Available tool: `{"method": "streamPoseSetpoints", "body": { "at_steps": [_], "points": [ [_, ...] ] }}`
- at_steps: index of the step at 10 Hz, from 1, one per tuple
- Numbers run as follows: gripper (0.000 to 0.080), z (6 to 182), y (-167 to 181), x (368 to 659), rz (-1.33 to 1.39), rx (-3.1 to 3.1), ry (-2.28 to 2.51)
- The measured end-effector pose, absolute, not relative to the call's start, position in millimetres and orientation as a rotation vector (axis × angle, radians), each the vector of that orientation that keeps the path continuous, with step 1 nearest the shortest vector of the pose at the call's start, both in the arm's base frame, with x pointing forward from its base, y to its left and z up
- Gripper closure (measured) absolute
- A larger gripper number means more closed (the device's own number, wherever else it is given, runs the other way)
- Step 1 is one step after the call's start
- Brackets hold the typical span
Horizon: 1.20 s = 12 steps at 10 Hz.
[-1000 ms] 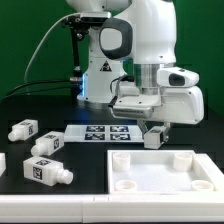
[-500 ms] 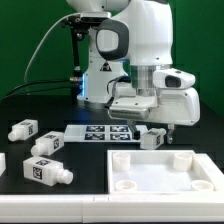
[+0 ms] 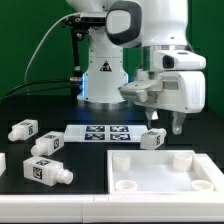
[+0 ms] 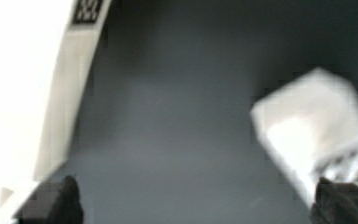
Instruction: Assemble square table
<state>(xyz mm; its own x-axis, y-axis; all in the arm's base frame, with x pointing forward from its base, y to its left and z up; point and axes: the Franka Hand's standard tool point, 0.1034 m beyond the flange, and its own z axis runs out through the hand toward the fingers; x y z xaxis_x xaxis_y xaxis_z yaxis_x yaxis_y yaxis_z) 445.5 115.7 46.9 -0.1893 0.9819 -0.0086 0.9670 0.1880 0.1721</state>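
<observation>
The robot's two-finger gripper [image 3: 164, 123] hangs at the middle right of the exterior view; its jaws are spread wide with nothing between them. The wrist view agrees, its dark fingertips [image 4: 51, 200] standing far apart over the dark surface. Just below the gripper and clear of it, a short chunky white plastic leg [image 3: 153, 139] bearing a black-and-white tag lies on the black table [image 3: 90, 160], close to the right end of the thin flat white marker board [image 3: 100, 133]. In the wrist view this leg [image 4: 309, 120] is blurred, close by one fingertip. The large white plastic square slab [image 3: 165, 172] with a raised rim fills the lower right. Three more tagged white legs lie apart at lower left: one uppermost [image 3: 24, 129]; one in the middle [image 3: 48, 146]; one lowest [image 3: 46, 171].
</observation>
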Motion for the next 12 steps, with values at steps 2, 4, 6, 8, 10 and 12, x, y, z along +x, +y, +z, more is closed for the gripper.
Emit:
{"method": "streamPoseSetpoints", "body": {
  "at_steps": [2,4,6,8,10,12],
  "points": [
    [0.0150,47.1,123.9,448.8,0.186,2.110,2.176],
    [0.0150,46.4,122.9,448.6,0.195,2.244,2.057],
    [0.0150,46.7,122.0,449.9,0.205,2.371,1.926],
    [0.0150,55.1,107.5,460.4,0.225,2.581,1.642],
    [0.0150,54.9,103.2,452.0,0.236,2.902,1.098],
    [0.0150,53.6,102.3,453.6,0.225,3.011,0.836]
  ]
}}
